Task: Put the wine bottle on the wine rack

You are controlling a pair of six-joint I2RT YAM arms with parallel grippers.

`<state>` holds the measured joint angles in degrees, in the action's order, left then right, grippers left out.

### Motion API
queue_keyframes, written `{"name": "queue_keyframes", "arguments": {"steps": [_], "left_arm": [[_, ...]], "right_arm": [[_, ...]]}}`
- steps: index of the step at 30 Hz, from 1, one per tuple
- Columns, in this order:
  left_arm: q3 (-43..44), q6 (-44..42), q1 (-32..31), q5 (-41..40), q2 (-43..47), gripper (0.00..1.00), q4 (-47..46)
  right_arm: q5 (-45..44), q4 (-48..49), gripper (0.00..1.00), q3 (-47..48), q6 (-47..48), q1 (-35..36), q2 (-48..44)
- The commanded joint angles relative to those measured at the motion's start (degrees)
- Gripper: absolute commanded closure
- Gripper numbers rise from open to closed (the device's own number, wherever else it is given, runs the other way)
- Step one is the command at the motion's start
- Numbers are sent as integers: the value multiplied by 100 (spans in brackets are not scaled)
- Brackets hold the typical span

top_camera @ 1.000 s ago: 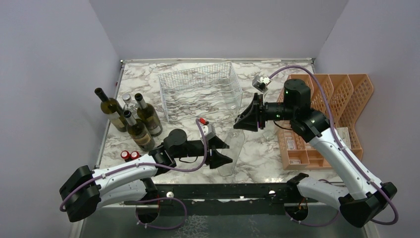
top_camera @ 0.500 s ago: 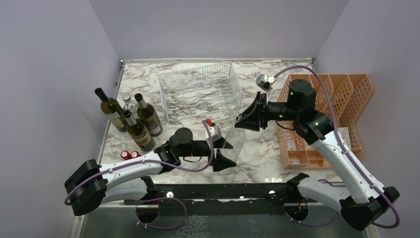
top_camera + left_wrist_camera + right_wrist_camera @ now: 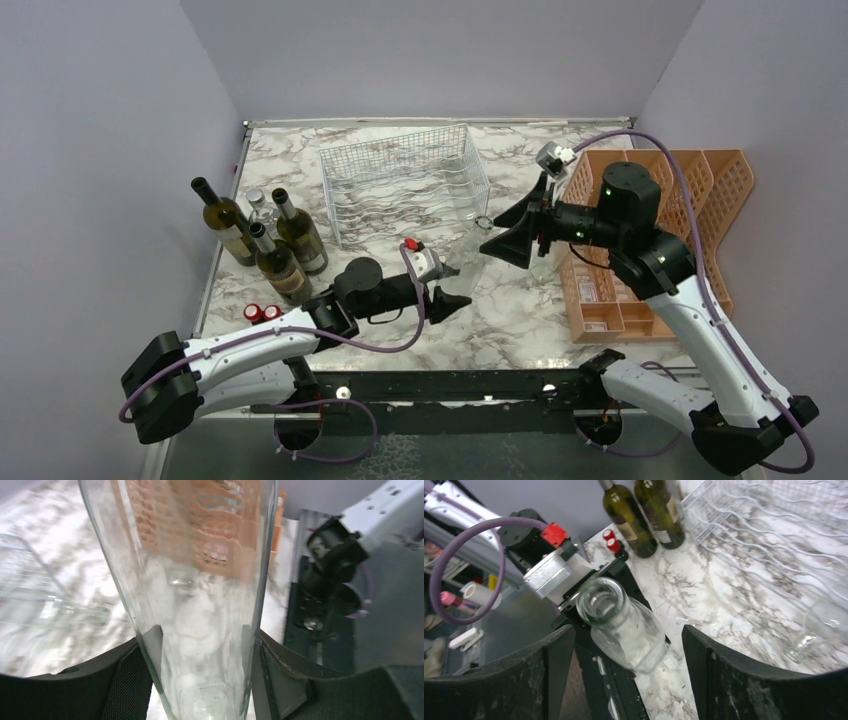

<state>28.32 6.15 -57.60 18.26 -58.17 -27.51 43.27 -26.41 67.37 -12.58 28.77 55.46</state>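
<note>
A clear glass wine bottle (image 3: 468, 262) stands tilted over the marble between the two arms, its open mouth up. My left gripper (image 3: 452, 290) is shut on its lower body, and in the left wrist view the bottle (image 3: 195, 580) fills the space between both pads (image 3: 127, 680). My right gripper (image 3: 492, 235) hangs open just right of the neck, touching nothing. From the right wrist the bottle (image 3: 629, 635) and its mouth show between the wide-spread jaws of that gripper (image 3: 628, 630). The white wire wine rack (image 3: 405, 185) sits behind, with a clear glass bottle in its right end.
Several full bottles (image 3: 278, 262) stand together at the left edge, with two red caps (image 3: 262, 313) in front of them. An orange perforated tray (image 3: 660, 230) fills the right side. The rack's mesh wall (image 3: 784, 525) lies close beyond the right gripper.
My right gripper has opened and let go of the bottle's neck. My left gripper now holds the bottle alone and has shifted it toward the rack.
</note>
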Motion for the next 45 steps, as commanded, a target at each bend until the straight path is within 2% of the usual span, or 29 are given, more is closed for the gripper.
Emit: {"name": "queue_keyframes", "arguments": {"steps": [1,6,10,15,19,27,37,45], "left_arm": [[687,-1532,6,-1030,456,100,447],[1524,-2754,4,-1721,421,100,2003],[1914,-3730,4,-2300,347,100,2815],[1789,-5086,-1,-2648,401,100,3104],[1255,-6062,-5,-2725,558,100,2706],[800,-6404,-54,-2875,460,100,2286],[547,-6471,-67,-2864,358,100,2110],[458,-6464,-115,-2838,453,100,2071]], "right_arm": [[-951,-462,18,480,-69,-9,-368],[-620,-876,18,1025,76,-12,-256],[-760,-977,18,1273,291,-12,-165],[-971,-1146,15,1365,543,-13,95],[-1036,-1360,15,1149,699,-12,429],[-764,-1419,15,649,927,57,948],[-1220,-1093,16,218,853,1049,1489],[-1339,-837,27,77,719,1300,1817]]}}
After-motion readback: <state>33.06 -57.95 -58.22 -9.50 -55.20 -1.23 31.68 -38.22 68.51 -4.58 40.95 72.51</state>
